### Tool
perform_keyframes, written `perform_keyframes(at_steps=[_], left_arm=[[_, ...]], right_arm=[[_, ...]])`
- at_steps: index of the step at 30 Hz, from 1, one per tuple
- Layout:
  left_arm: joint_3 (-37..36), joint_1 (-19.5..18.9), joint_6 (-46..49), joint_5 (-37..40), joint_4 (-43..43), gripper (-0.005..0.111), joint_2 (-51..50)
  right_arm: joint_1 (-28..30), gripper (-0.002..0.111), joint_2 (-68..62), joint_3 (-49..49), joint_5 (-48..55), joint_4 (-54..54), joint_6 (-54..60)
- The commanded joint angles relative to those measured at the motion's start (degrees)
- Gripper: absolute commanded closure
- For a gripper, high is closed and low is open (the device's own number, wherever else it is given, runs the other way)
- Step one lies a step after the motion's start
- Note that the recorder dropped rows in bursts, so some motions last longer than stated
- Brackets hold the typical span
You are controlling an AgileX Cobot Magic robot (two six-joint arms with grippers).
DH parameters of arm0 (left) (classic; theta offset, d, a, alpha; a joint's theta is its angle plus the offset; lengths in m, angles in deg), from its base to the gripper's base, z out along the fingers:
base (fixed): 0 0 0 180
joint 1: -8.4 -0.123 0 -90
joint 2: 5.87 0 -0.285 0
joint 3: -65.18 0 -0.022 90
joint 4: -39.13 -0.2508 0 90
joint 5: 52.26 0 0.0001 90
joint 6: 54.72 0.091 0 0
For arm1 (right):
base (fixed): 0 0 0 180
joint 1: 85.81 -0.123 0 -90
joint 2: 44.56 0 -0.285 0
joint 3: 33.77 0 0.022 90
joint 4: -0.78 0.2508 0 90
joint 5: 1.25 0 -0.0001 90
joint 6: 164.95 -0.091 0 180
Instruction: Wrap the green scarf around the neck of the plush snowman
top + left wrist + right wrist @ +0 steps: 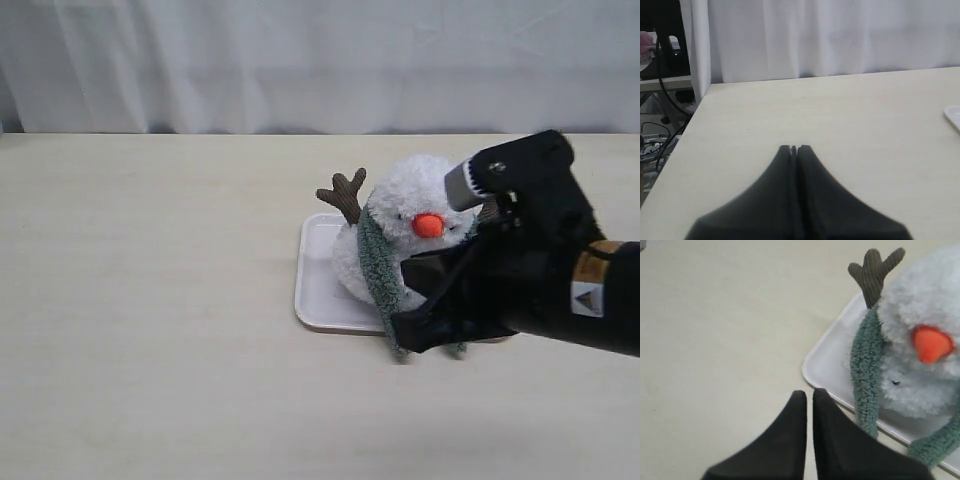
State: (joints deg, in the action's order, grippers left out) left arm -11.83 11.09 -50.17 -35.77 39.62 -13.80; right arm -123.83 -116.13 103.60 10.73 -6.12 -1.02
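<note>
Though green scarf [866, 365] drapes plush snowman [925, 295], step: ends uncrossed.
right gripper [809, 392]: clenched, empty, scarf end just beside.
next: I'd open, pinch it, cross over.

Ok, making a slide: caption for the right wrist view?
Right gripper near white tray; green scarf draped over plush snowman.

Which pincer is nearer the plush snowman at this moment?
Right. The right pincer sits just in front of the plush snowman, beside the tray edge. The left pincer is out over the table; its wrist view catches only a corner of the tray.
</note>
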Motion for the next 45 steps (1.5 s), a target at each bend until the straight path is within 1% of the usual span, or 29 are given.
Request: perform_keyframes(at_steps=[1, 8, 18, 27, 36, 45], left_arm=[[-0.21, -0.01, -0.35, -0.53, 0.02, 0.107, 0.15], [-0.21, -0.01, -0.35, -0.53, 0.02, 0.107, 0.15], [-0.21, -0.01, -0.35, -0.53, 0.02, 0.107, 0.15], [-0.21, -0.01, -0.35, -0.67, 0.02, 0.107, 0.15], [-0.21, -0.01, -0.35, -0.67, 0.02, 0.107, 0.15], [-0.21, -0.01, -0.35, -0.67, 0.02, 0.107, 0.15]], right_arm=[[-0.12, 0.104, 9.18, -0.30, 6.30, -0.38, -0.01], [-0.12, 0.104, 22.37, -0.30, 10.62, -0.38, -0.01], [-0.12, 0.104, 36.24, -0.30, 10.65, -0.38, -0.01], [-0.12, 0.104, 42.91, -0.30, 10.65, -0.38, -0.01], [-0.12, 0.104, 46.14, -0.62, 10.65, -0.38, -0.01], [-0.01, 0.104, 55.41, -5.56, 10.65, -0.38, -0.01]])
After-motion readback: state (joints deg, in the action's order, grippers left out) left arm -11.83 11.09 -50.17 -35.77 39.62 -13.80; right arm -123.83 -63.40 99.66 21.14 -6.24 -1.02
